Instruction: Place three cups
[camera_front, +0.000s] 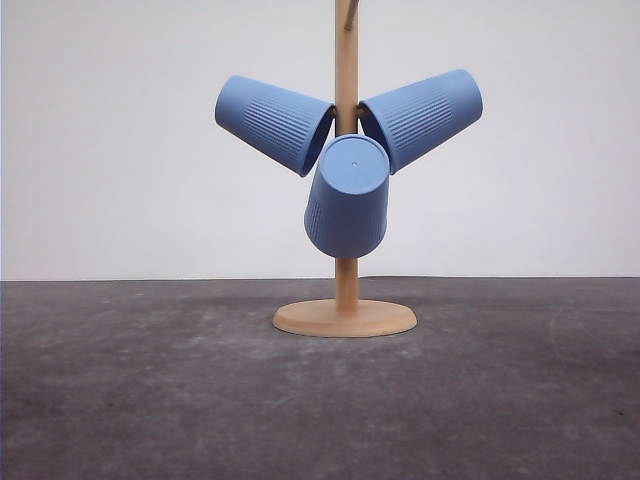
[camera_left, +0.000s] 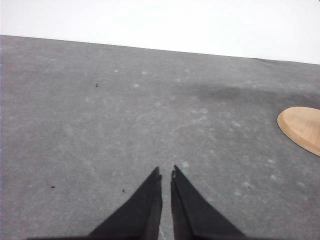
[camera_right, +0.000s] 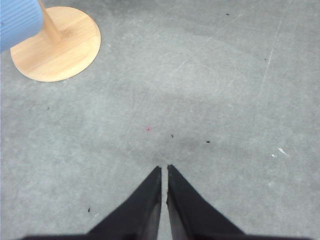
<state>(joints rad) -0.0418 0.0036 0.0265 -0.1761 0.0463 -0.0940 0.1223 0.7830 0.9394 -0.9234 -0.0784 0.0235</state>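
— Grey, scuffed tabletop (camera_front: 150, 400) runs under everything, with a plain white wall (camera_front: 120, 130) behind it. What stands on it?

— A light wooden cup tree (camera_front: 346, 290): an upright pole on a round flat base, near the middle of the table in the front view.

— And the cups?

— Three light-blue tapered plastic cups with fine vertical ribbing hang on the tree, all off the table. The left cup (camera_front: 272, 122) tilts with its flat base up and to the left, its mouth at the pole. The right cup (camera_front: 424, 116) mirrors it, base up and to the right. The front cup (camera_front: 347, 198) hangs lower, in front of the pole, its base turned toward the camera.

— Where are the grippers relative to them?

— Well apart from all three. The left gripper (camera_left: 166, 175) hovers over bare table, its black fingers pressed nearly together with nothing between them; the edge of the wooden base lies off to one side. The right gripper (camera_right: 164, 170) is likewise closed on nothing, over bare table, with the base and a bit of one blue cup (camera_right: 17, 22) far from its tips.
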